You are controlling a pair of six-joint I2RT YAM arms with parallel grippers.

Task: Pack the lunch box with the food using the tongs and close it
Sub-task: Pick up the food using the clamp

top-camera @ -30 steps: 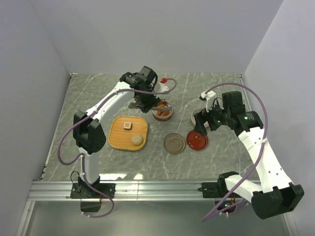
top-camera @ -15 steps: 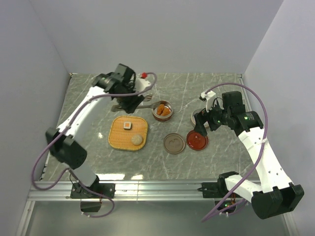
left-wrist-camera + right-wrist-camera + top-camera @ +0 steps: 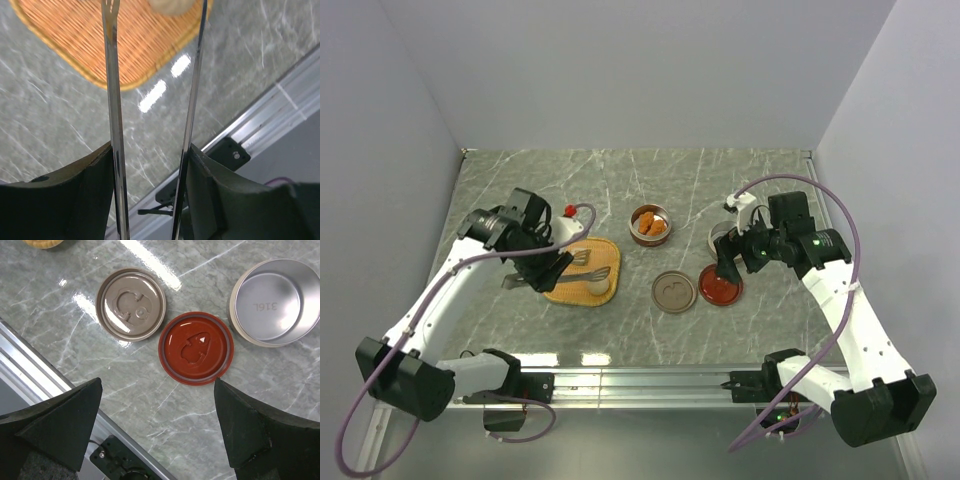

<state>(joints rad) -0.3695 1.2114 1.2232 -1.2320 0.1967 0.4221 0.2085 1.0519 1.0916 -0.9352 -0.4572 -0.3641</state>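
My left gripper (image 3: 552,266) is part open around the tongs (image 3: 113,100), one finger pressing each silver arm from outside. The tongs reach right over the orange woven tray (image 3: 120,50), their arms spread apart and their tips near a pale beige ball (image 3: 170,5) of food on the tray. Orange-brown nuggets (image 3: 651,224) lie in a round metal lunch box bowl (image 3: 636,236) behind the tray. My right gripper (image 3: 160,425) hangs open and empty over the red lid (image 3: 196,347). An empty steel bowl (image 3: 275,302) stands beside it.
A beige round lid (image 3: 131,304) lies left of the red lid on the marble table (image 3: 760,320). The aluminium rail (image 3: 650,380) runs along the near edge. White walls enclose the back and both sides.
My left arm has swung from the nugget bowl back to the left and nearer, carrying the tongs over the woven tray. The right arm has barely moved.
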